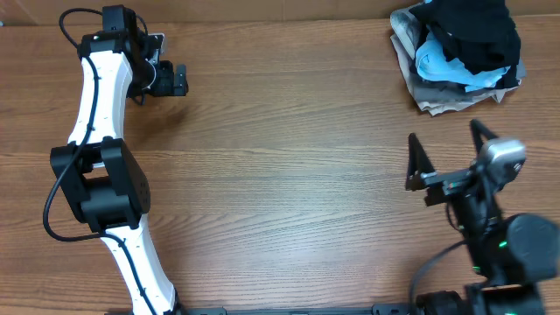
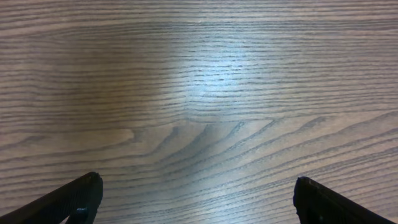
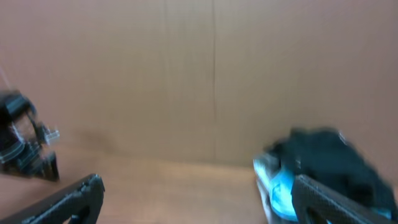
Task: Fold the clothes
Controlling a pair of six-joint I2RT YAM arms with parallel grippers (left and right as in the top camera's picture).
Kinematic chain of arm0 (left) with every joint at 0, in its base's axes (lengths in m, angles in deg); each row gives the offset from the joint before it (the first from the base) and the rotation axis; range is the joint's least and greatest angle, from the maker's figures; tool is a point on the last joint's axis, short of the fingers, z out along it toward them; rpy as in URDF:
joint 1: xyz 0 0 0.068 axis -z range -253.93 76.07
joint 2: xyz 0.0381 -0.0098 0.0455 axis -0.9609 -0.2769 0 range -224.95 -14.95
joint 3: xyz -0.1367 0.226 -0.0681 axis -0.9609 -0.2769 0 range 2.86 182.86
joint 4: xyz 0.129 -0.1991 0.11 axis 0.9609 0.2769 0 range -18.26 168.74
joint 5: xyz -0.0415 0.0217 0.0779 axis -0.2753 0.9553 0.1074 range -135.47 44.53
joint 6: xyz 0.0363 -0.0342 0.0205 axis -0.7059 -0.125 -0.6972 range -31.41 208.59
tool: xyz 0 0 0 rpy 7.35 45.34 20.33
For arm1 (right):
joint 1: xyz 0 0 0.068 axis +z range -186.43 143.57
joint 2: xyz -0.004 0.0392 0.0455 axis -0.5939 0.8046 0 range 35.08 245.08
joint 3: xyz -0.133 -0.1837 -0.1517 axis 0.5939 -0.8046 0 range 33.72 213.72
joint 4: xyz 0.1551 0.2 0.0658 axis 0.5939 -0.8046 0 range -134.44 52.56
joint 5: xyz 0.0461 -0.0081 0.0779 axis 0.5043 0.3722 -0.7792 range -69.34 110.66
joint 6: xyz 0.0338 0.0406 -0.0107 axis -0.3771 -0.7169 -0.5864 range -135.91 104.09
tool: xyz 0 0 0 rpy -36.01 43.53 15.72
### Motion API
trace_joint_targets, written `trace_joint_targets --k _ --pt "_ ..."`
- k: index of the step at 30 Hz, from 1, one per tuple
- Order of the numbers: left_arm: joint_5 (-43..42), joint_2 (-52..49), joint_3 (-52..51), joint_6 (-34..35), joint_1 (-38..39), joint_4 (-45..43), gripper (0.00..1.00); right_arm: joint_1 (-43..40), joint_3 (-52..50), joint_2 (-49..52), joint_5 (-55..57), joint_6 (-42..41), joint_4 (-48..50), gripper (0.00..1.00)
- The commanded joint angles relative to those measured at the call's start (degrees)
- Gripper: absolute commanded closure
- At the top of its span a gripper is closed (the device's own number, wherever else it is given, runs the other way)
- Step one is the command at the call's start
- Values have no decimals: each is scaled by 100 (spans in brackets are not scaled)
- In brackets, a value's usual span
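Observation:
A heap of clothes (image 1: 459,54) lies at the far right corner of the table: a black garment on top, a light blue one under it, a grey-beige one at the bottom. It shows blurred in the right wrist view (image 3: 317,174). My right gripper (image 1: 444,144) is open and empty, raised over the table's right side, short of the heap. My left gripper (image 1: 181,80) is open and empty at the far left, over bare wood (image 2: 199,112). Its fingertips show in the left wrist view (image 2: 196,196), and the right gripper's in the right wrist view (image 3: 196,193).
The wooden table (image 1: 289,175) fills the overhead view. The left arm (image 1: 101,131) runs along the left side. A brown cardboard wall (image 3: 205,74) stands behind the table, and the left arm's end (image 3: 25,146) shows at the left of the right wrist view.

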Motion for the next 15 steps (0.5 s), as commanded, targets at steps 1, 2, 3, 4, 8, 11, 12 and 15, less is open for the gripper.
trace_joint_targets --k 1,2,3,4,8,11,12,15 --pt "-7 -79 -31 120 37 -2 0 -31 -1506 -691 -26 -44 918 0" --pt "-7 -79 -31 120 37 -2 0 -31 -1784 -844 -22 -98 1134 0" --pt "-7 -79 -31 120 37 0 0 -31 -2114 -1036 -20 -162 1388 0" --pt "-7 -79 -31 120 37 -2 0 -31 -2634 -1368 -22 -181 1755 0" --pt "-7 -79 -31 118 37 0 0 -37 -3254 -1919 -17 -177 1969 0" --pt "-7 -79 -31 120 37 0 0 -114 -3471 -2155 -20 -177 1967 0" --pt "-7 -79 -31 118 37 0 0 -160 -3539 -2216 -17 -175 1969 0" --pt "-7 -79 -31 120 37 -2 0 -269 -3713 -2387 -17 -175 1939 0"
